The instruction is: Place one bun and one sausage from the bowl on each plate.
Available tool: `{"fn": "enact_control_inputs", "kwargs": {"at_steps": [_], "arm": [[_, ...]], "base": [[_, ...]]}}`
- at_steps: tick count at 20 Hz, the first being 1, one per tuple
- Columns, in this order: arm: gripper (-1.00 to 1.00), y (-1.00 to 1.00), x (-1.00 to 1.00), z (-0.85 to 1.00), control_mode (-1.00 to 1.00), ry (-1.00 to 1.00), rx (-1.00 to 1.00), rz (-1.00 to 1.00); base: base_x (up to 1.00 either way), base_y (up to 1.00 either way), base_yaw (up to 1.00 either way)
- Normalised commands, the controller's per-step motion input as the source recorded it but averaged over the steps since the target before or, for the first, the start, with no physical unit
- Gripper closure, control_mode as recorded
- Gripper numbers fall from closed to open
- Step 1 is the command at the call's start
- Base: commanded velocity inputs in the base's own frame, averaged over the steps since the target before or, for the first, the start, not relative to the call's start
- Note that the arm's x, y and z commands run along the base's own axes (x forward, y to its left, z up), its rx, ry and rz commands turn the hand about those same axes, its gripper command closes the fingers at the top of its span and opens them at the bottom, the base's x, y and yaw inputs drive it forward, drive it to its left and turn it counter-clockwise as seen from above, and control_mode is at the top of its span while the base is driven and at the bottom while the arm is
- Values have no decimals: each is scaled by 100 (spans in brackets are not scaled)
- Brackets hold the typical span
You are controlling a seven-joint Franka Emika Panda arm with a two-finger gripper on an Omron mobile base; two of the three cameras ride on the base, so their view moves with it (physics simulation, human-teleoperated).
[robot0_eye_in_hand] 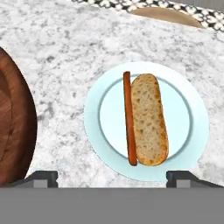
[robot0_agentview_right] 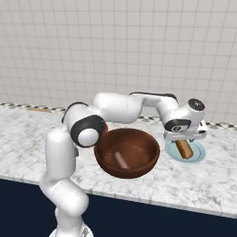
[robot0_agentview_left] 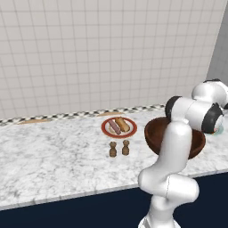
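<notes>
My gripper hangs open just above the teal-rimmed plate, with nothing between its fingers. On that plate a toasted bun lies alone. The right base view shows the gripper over the same plate, right of the dark brown bowl. One pale sausage lies inside the bowl. The red-rimmed plate sits left of the bowl and carries a bun and a sausage.
Two small brown shakers stand in front of the red-rimmed plate. The marble counter runs to a tiled wall behind, with a patterned strip along its back. My arm arches over the bowl and hides part of it.
</notes>
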Motion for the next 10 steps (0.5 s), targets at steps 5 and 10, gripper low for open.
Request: {"fn": "enact_control_inputs", "kwargs": {"at_steps": [5, 10], "arm": [[-100, 83, -60, 67, -100, 0, -7, 0], [-100, 100, -64, 23, -100, 0, -4, 0]], "base": [[0, 0, 0], [0, 0, 0]]}}
